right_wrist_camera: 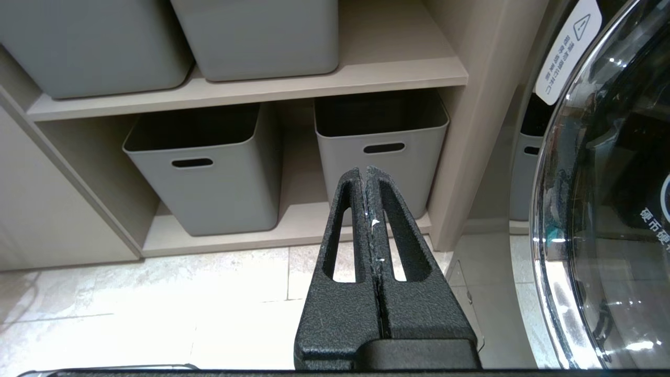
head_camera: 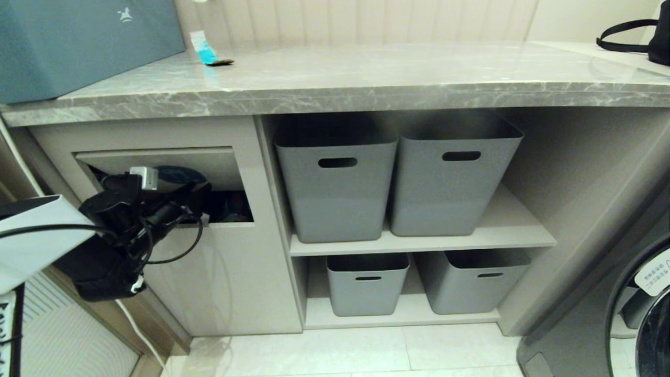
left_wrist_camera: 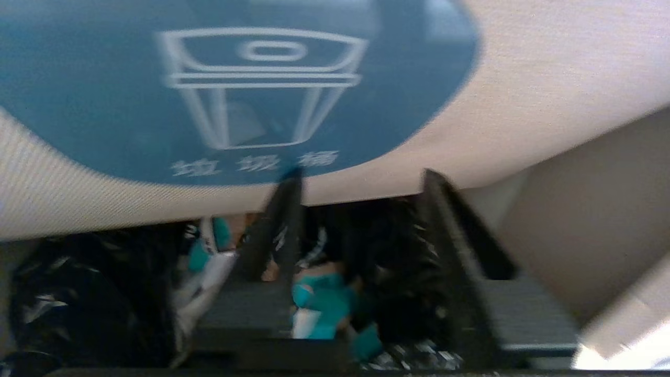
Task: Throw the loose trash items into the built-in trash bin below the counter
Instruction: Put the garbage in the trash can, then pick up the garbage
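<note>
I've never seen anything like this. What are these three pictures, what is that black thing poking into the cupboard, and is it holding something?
All three come from one robot with two arms. The wide picture is from a camera on its head; the other two sit on its wrists, looking out past the fingers.

The black thing is the left gripper, the arm's two-fingered hand. It has pushed in the flap of the built-in trash bin under the grey marble counter. Its wrist camera shows the flap's blue bin label close up; its fingers are spread and nothing sits between them, with rubbish lying in a black bag beyond.

The right gripper hangs idle, shut and empty, near the grey tubs.

One turquoise wrapper lies on the counter.
</note>
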Robot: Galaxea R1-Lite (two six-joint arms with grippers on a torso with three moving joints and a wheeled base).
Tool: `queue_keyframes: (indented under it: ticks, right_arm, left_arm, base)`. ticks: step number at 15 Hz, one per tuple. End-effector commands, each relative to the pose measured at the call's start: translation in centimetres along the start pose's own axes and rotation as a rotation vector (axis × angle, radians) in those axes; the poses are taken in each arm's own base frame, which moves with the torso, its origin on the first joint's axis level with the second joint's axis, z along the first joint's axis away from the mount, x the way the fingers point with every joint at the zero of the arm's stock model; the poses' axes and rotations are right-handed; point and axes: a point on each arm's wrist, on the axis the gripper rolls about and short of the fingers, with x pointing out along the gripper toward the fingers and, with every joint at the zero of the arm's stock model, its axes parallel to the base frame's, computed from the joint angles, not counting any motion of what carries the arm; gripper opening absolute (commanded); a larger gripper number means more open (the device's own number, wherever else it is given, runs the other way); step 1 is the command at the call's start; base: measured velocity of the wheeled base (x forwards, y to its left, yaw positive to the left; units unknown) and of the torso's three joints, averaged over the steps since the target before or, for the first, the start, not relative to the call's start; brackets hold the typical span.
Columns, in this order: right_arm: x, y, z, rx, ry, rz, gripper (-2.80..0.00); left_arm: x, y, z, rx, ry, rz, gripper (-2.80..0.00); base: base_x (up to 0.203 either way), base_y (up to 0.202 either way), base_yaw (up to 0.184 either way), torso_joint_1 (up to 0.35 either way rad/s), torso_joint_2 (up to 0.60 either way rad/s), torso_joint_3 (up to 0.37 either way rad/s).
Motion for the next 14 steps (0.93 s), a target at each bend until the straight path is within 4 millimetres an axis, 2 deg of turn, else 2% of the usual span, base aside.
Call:
queue_keyframes:
  ticks: [1,4,7,11,14]
  right_arm:
    - [0.0,0.0,0.0,0.001,0.003,0.000,-2.80]
    - [0.0,0.0,0.0,0.001,0.003,0.000,-2.80]
    - [0.0,0.0,0.0,0.001,0.003,0.000,-2.80]
    - [0.0,0.0,0.0,0.001,0.003,0.000,-2.80]
    - [0.0,0.0,0.0,0.001,0.003,0.000,-2.80]
  left_arm:
    - [0.3,0.0,0.3,0.005,-0.023,0.011,0.00]
    - [-0.2,-0.3,0.1,-0.004,-0.001,0.017,0.00]
    - [-3.1,-1.6,0.4,-0.040,0.080,0.027,0.00]
    - [-6.1,-3.8,5.2,-0.015,0.034,0.017,0.00]
    - [-8.7,-5.6,10.6,0.034,-0.076,0.004,0.00]
  base:
    - [0.000,0.000,0.000,0.000,0.00,0.000]
    - [0.000,0.000,0.000,0.000,0.00,0.000]
    - [0.000,0.000,0.000,0.000,0.00,0.000]
    - [0.000,0.000,0.000,0.000,0.00,0.000]
    - [0.000,0.000,0.000,0.000,0.00,0.000]
